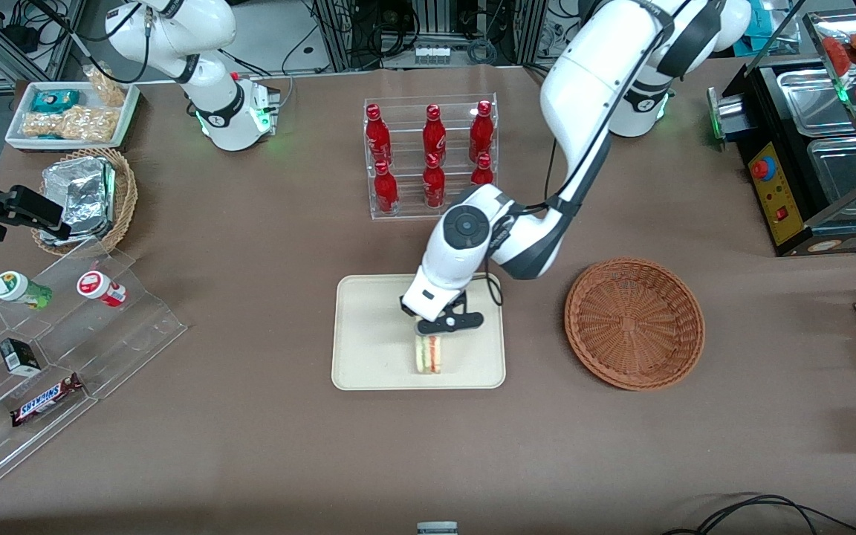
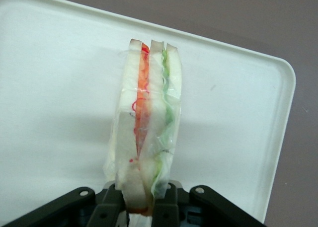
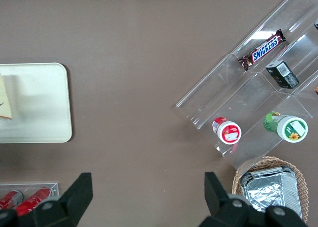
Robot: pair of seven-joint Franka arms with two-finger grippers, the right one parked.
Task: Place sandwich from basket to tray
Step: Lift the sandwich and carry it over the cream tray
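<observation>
The sandwich (image 1: 428,354), a clear-wrapped wedge with red, orange and green layers, stands on edge over the cream tray (image 1: 368,327), in the part nearer the front camera. My left gripper (image 1: 432,331) is shut on its upper end. In the left wrist view the dark fingers (image 2: 113,203) pinch the sandwich (image 2: 149,117) from both sides, with the tray (image 2: 49,88) under it. Whether the sandwich rests on the tray or hangs just above it I cannot tell. The reddish-brown basket (image 1: 634,323) lies empty beside the tray, toward the working arm's end. The right wrist view shows the tray (image 3: 39,103) and a sandwich corner (image 3: 4,100).
A clear rack of red bottles (image 1: 432,156) stands farther from the front camera than the tray. Toward the parked arm's end are a tan basket with foil packs (image 1: 86,197), a stepped acrylic shelf with snacks (image 1: 64,334) and a white snack tray (image 1: 71,111). A black appliance (image 1: 807,148) sits at the working arm's end.
</observation>
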